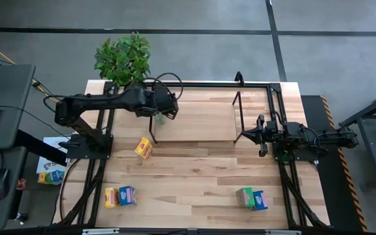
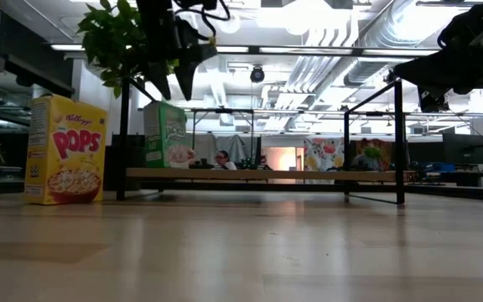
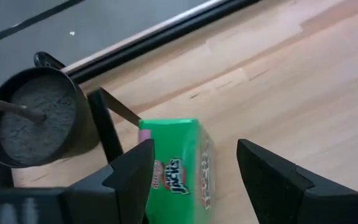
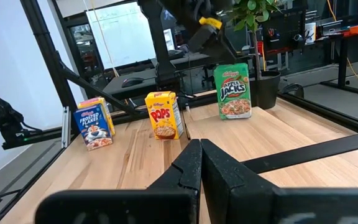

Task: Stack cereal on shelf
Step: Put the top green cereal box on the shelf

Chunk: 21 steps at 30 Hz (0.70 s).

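Note:
A green cereal box (image 1: 158, 119) (image 2: 166, 134) (image 3: 176, 168) stands upright on the left end of the shelf's wooden board (image 2: 258, 174). The shelf (image 1: 194, 140) sits at the table's far middle. My left gripper (image 1: 164, 108) (image 2: 171, 94) (image 3: 197, 177) is open just above this box, one finger to each side of its top. My right gripper (image 1: 243, 136) (image 4: 201, 155) is shut and holds nothing, hovering by the shelf's right end. A yellow box (image 1: 143, 149) (image 2: 64, 151) (image 4: 165, 115) stands upright on the table near the shelf's left end.
A yellow and blue pair of boxes (image 1: 119, 196) stands near the front left, and a green and blue pair (image 1: 252, 198) near the front right. A potted plant (image 1: 124, 57) (image 3: 36, 118) stands just behind the shelf's left end. Black frame rails (image 1: 282, 170) line the table's sides.

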Motion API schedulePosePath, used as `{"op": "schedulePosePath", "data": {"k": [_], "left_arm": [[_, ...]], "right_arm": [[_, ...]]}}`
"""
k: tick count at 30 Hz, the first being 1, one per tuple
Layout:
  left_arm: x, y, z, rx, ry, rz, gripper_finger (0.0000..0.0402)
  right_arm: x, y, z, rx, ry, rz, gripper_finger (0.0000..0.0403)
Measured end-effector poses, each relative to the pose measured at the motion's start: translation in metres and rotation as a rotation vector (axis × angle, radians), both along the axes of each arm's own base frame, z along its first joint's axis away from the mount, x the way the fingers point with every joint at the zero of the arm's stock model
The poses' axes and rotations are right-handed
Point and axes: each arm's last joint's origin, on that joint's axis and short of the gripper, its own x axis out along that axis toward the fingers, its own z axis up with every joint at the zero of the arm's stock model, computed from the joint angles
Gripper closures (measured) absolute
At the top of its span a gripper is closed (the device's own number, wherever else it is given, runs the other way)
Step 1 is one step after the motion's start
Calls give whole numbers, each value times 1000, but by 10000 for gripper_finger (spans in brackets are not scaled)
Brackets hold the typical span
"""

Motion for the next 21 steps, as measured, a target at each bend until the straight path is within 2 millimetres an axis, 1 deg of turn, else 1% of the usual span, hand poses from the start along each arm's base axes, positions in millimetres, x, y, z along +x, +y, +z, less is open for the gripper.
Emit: {"op": "schedulePosePath", "data": {"k": [5,8,11,14,16,18,21], "left_arm": [[-4,0,9,31,-23,-27,183],[-4,-1,16,35,-43,-84,183],[-2,-2,24,21,-60,-207,185],[2,-4,36,26,-32,-404,194],[3,-7,42,40,9,-527,205],[4,-9,43,46,35,-608,223],[5,-13,38,-35,55,-715,276]], "right_arm": [[0,0,0,0,0,0,402],[0,0,0,0,0,0,402],[0,0,0,0,0,0,402],[0,0,0,0,0,0,402],[0,0,0,0,0,0,402],[0,0,0,0,0,0,402],[0,0,0,0,1,0,402]]}}
